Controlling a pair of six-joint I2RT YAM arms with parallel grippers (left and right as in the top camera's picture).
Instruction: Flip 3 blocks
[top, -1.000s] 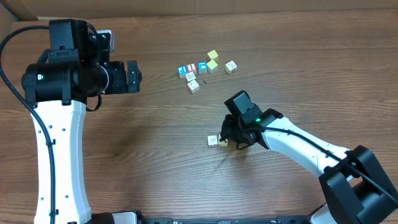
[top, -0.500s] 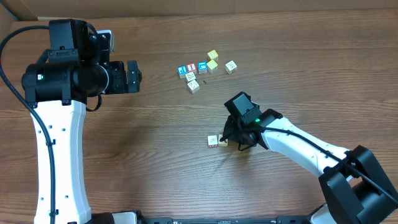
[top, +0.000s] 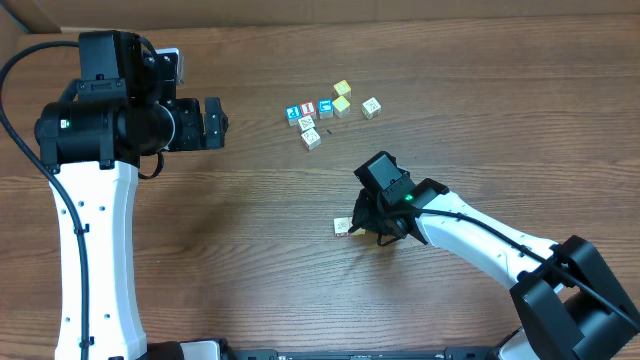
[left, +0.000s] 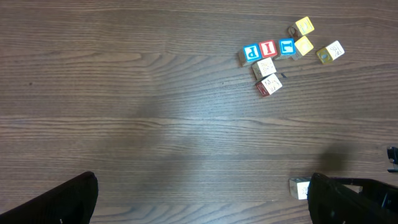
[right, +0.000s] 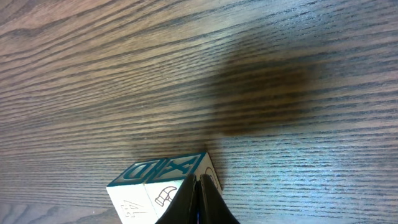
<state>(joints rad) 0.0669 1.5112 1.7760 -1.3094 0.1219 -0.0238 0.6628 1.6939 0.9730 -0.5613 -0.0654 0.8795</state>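
Two pale wooden blocks stand side by side in the right wrist view, both with teal letters on their sides: a D block (right: 134, 186) and an X block (right: 180, 171) with a hammer drawing. My right gripper (right: 198, 180) is shut, its tips pressed against the X block's near upper edge and holding nothing. From overhead, the left block (top: 343, 227) of the pair and part of the right one show beside the right gripper (top: 362, 225). More blocks lie in a far cluster, among them a blue P block (left: 250, 52) and a red I block (left: 267, 48). My left gripper (top: 212, 122) hovers open far to the left.
The cluster also holds two yellow cubes (top: 342, 96), a blue cube (top: 325, 108) and pale cubes (top: 310, 131) at the table's back centre. The left arm's white column (top: 95, 260) stands at the left. The right arm (top: 480, 240) slants in from the lower right.
My right gripper has slid slightly left, onto the two blocks, and now partly covers the right one from overhead. The left arm has not moved.
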